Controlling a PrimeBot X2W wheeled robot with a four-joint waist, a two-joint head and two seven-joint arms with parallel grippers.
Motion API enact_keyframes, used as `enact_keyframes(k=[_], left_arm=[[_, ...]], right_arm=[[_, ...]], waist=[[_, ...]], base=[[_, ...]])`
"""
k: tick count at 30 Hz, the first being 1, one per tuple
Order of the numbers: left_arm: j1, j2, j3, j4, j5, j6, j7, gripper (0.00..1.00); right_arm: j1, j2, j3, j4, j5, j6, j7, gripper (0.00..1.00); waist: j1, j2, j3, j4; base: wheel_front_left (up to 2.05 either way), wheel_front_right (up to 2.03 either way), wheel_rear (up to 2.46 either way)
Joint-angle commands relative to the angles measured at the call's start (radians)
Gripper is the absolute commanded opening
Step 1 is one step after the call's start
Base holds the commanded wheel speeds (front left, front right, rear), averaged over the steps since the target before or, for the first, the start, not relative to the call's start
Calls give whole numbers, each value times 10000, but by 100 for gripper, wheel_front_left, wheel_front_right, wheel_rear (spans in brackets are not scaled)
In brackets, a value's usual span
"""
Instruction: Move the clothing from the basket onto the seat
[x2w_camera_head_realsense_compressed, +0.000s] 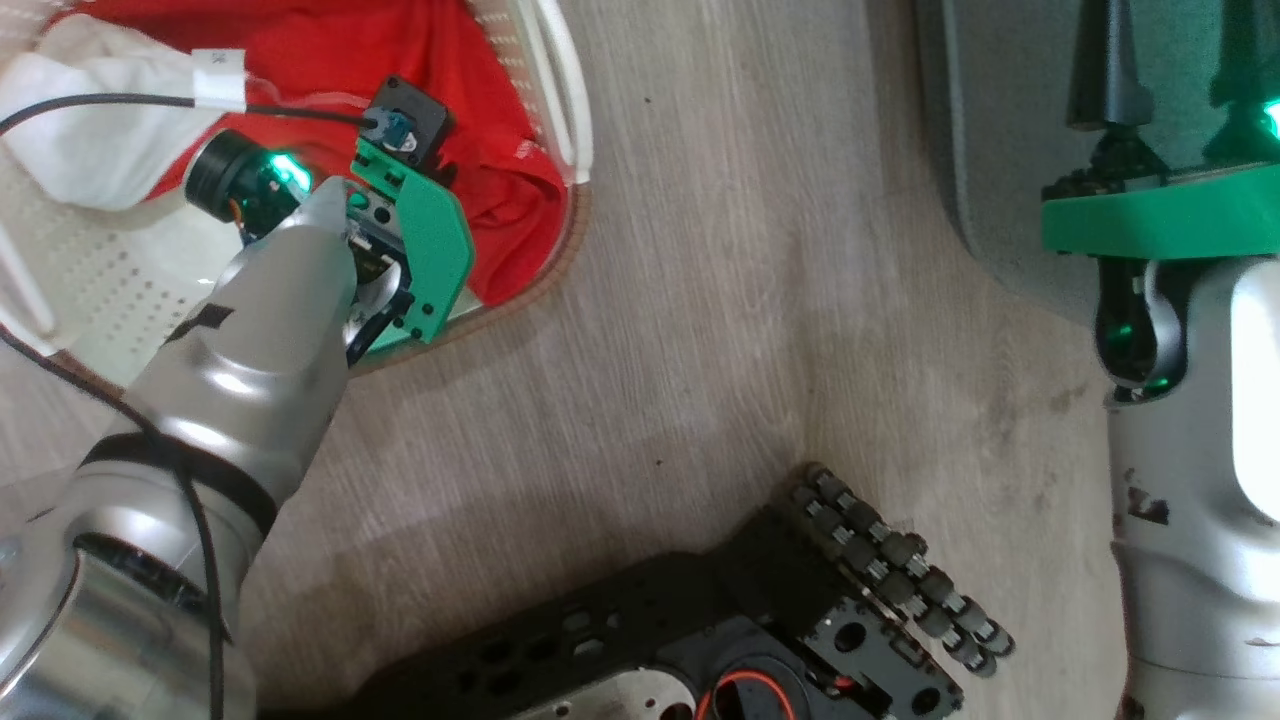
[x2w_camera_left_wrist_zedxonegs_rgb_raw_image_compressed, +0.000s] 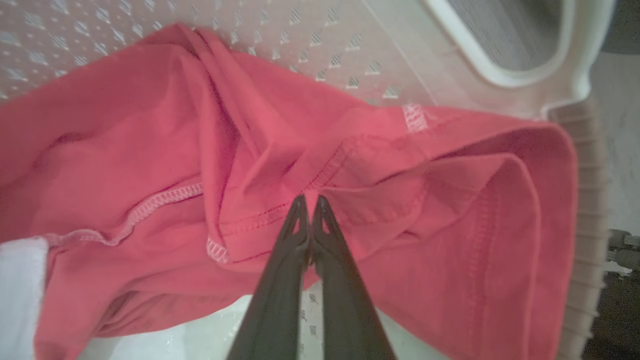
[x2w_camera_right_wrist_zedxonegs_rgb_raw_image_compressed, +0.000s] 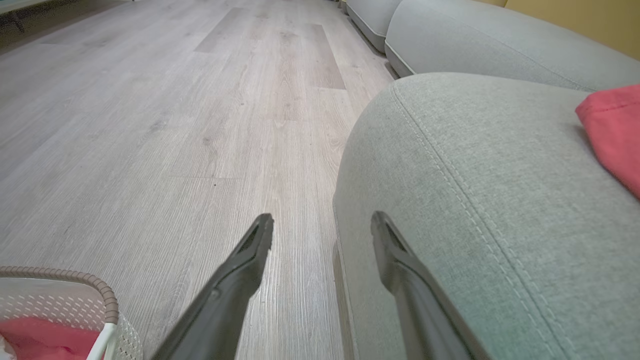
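Note:
The cream perforated basket (x2w_camera_head_realsense_compressed: 100, 290) stands on the floor at the upper left of the head view, holding red clothing (x2w_camera_head_realsense_compressed: 330, 40) with a white part (x2w_camera_head_realsense_compressed: 90, 140). My left arm reaches down into it, its wrist covering the fingers. In the left wrist view my left gripper (x2w_camera_left_wrist_zedxonegs_rgb_raw_image_compressed: 310, 200) is shut, its tips pinching a seamed fold of the red clothing (x2w_camera_left_wrist_zedxonegs_rgb_raw_image_compressed: 425, 200) near the basket's wall (x2w_camera_left_wrist_zedxonegs_rgb_raw_image_compressed: 325, 50). My right gripper (x2w_camera_right_wrist_zedxonegs_rgb_raw_image_compressed: 322, 222) is open and holds nothing, hovering at the edge of the grey-green seat (x2w_camera_right_wrist_zedxonegs_rgb_raw_image_compressed: 475, 175). One red garment (x2w_camera_right_wrist_zedxonegs_rgb_raw_image_compressed: 610, 130) lies on that seat.
Pale wood-look floor (x2w_camera_head_realsense_compressed: 720, 300) runs between the basket and the seat (x2w_camera_head_realsense_compressed: 1000, 150). My black wheeled base (x2w_camera_head_realsense_compressed: 800, 620) fills the bottom middle. A black cable (x2w_camera_head_realsense_compressed: 100, 100) crosses above the basket. More grey cushions (x2w_camera_right_wrist_zedxonegs_rgb_raw_image_compressed: 475, 40) lie beyond the seat.

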Motion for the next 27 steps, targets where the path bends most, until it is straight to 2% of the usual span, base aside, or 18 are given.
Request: enact_keyframes(k=[1, 10, 15, 27], left_arm=[[0, 80, 78, -196, -127, -13, -190, 0], [378, -47, 719, -378, -1389, -13, -2168, 0], [1020, 31, 1396, -902, -1824, 36, -2598, 0], [4340, 837, 4023, -4812, -1518, 983, -2628, 0]], right_arm=[[393, 38, -4, -262, -43, -4, -36, 100], [863, -56, -447, -90, -490, -4, -36, 100], [1382, -325, -713, 119, -624, -4, -36, 100], [2823, -559, -964, 637, -768, -4, -36, 100]], waist=[[0, 0, -138, 141], [0, 0, -1741, 1237], [0, 0, -3066, 1951], [0, 0, -6200, 2839]], base=[[0, 0, 0], [0, 0, 0], [0, 0, 0], [0, 0, 0]])
